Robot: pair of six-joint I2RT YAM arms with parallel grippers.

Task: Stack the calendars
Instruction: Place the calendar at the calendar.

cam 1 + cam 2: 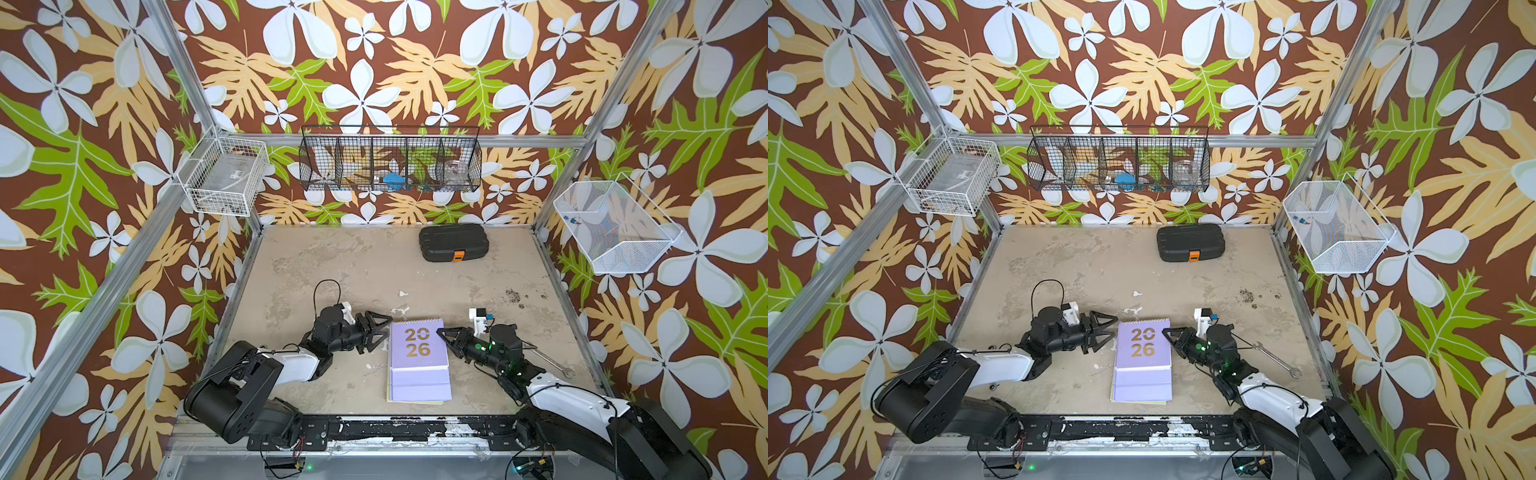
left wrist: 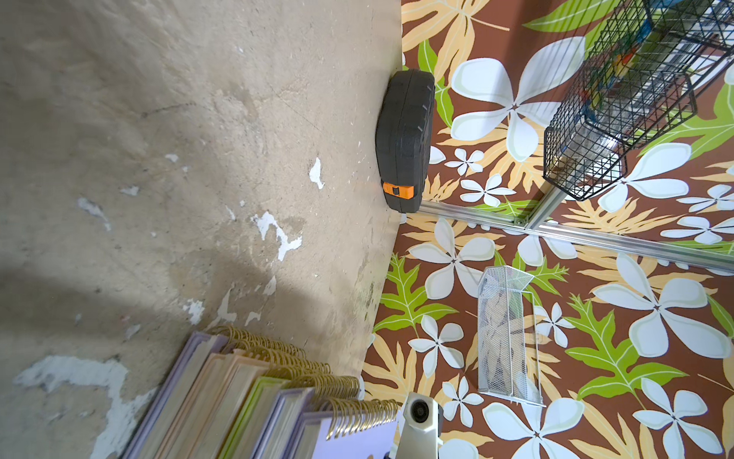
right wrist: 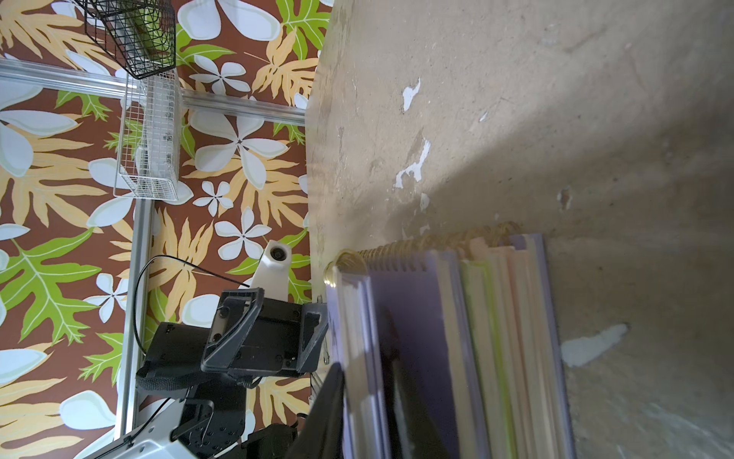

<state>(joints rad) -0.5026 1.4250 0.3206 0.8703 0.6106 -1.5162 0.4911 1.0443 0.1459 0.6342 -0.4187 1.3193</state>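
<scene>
While in 1 pile: 6 cals (image 1: 419,345), 1 case (image 1: 453,242)

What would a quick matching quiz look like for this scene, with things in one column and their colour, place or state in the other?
Things:
1. top calendar
2. black case
3. wrench
4. left gripper

Descriptions:
A. at the far back
B. lilac with gold numbers
C. open, just left of the calendars
D. far right, near the front

Pairs: 1-B, 2-A, 3-D, 4-C
</scene>
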